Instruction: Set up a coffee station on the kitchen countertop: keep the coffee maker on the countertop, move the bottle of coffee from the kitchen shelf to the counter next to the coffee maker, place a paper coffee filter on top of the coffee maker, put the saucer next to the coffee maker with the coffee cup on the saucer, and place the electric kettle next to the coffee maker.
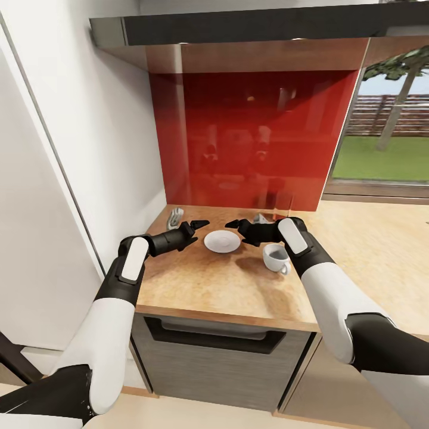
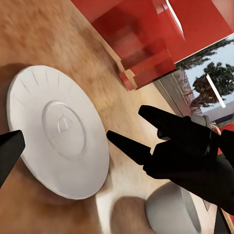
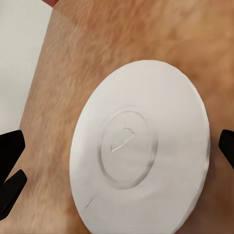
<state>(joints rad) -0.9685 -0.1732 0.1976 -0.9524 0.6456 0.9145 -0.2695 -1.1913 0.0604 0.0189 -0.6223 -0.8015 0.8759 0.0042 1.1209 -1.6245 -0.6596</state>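
Both grippers hang just above the countertop [image 1: 220,280], jaws apart and empty, facing each other across the saucer [image 1: 222,241]. The left gripper [image 1: 198,226] has its fingers spread at the saucer's left edge, not touching it. The right gripper [image 1: 237,224] sits at the saucer's right, its two black fingers also parted; in the left wrist view the right gripper [image 2: 130,127] points at the saucer [image 2: 58,129] with its nearer fingertip right at the rim. The right wrist view looks down on the saucer [image 3: 141,146], with a black fingertip [image 3: 10,168] at either side of the picture, wide of the plate.

The saucer lies flat on the wood, between the two grippers and near the red backsplash [image 1: 250,137]. The cup [image 1: 276,258] stands upright on the countertop to the saucer's right, just beside the right forearm, apart from the saucer, handle toward the front edge. A small pale object [image 1: 174,215] lies near the back left corner, behind the left gripper; what it is cannot be made out. Grey cabinet fronts [image 1: 220,363] sit under the worktop.
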